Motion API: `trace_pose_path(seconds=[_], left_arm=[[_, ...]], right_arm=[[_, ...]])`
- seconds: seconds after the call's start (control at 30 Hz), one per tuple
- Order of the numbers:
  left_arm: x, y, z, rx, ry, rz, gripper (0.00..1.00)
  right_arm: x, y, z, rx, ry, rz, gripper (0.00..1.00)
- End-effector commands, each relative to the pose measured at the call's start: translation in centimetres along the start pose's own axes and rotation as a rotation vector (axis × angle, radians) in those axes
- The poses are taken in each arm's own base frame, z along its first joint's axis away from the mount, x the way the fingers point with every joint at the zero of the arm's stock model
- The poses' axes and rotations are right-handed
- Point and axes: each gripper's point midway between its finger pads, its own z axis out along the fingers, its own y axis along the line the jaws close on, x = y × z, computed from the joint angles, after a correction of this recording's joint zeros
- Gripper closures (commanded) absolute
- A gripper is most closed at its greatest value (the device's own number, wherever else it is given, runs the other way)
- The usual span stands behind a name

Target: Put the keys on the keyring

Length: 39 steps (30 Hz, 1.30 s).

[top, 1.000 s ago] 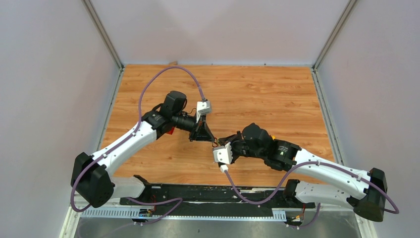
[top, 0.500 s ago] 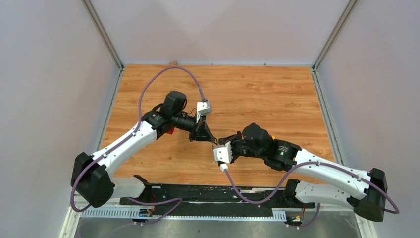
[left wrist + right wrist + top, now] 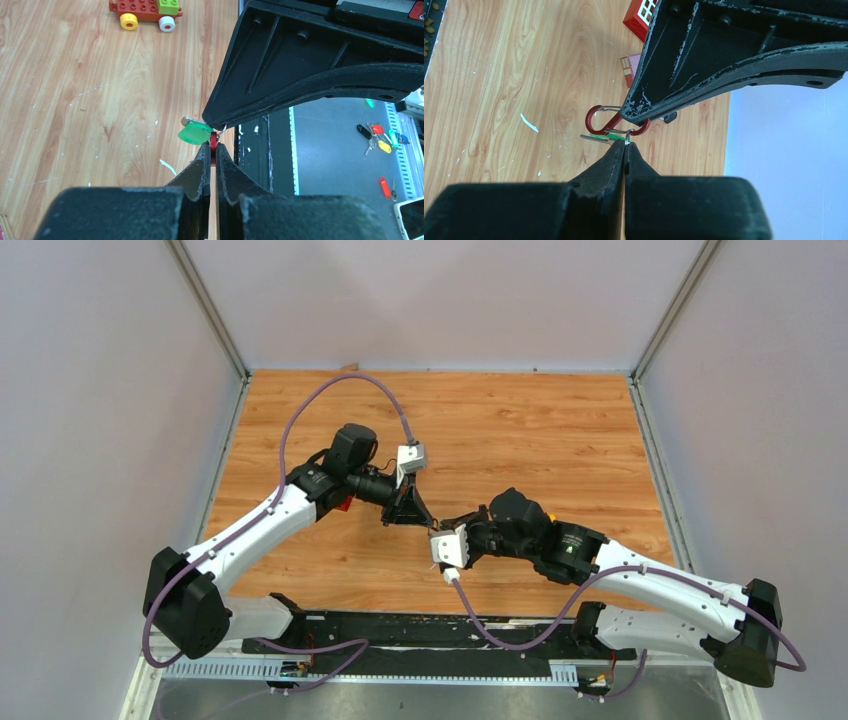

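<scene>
A small red S-shaped wire keyring [image 3: 613, 120] hangs above the wooden table [image 3: 560, 430] in mid-workspace, pinched at one end between the pressed-together fingers of the left gripper [image 3: 214, 150]. Its long axis runs crosswise just beyond the right gripper [image 3: 625, 145], whose fingers are closed on the metal of a green-headed key [image 3: 194, 133]. The key sits right against the clip's lower hook, seemingly at its wire gate, and threading likely turns on that contact. The two arms meet tip to tip.
</scene>
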Motion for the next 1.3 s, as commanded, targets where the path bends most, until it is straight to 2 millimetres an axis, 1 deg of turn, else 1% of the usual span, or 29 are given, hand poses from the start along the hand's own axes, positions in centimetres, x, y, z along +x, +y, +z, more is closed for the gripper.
trace_pose_path(seconds=[0.0,0.17,0.43,0.5,0.63,0.87,1.0,1.13,1.27], left_arm=[[-0.4,0.0,0.0,-0.006,-0.014,0.057,1.0],[-0.4,0.1,0.0,-0.007,-0.013,0.057,1.0],[-0.5,0.0,-0.2,-0.01,-0.016,0.071,1.0],[-0.5,-0.1,-0.2,-0.008,-0.016,0.073,1.0],[-0.6,-0.3,-0.3,-0.004,-0.015,0.083,1.0],[-0.5,-0.3,-0.4,-0.008,-0.012,0.092,1.0],[-0.5,-0.4,-0.4,-0.005,-0.015,0.094,1.0],[-0.7,-0.5,-0.4,-0.001,-0.03,0.091,1.0],[-0.8,-0.7,-0.3,0.012,-0.037,0.083,1.0]], right_arm=[[-3.0,-1.8,-0.4,0.05,-0.1,0.018,1.0],[-3.1,-1.5,-0.2,0.031,-0.109,0.027,1.0],[-2.9,-1.7,-0.3,0.046,-0.097,0.023,1.0],[-2.6,-1.8,-0.3,0.056,-0.084,0.015,1.0],[-1.3,-2.1,-0.3,0.086,-0.031,-0.017,1.0],[0.1,-2.5,-1.4,0.097,0.044,-0.062,1.0],[0.0,-2.1,-1.4,0.059,0.038,-0.051,1.0],[0.0,-1.5,-0.9,0.025,0.036,-0.042,1.0],[-0.3,-1.5,-0.6,0.023,0.02,-0.022,1.0]])
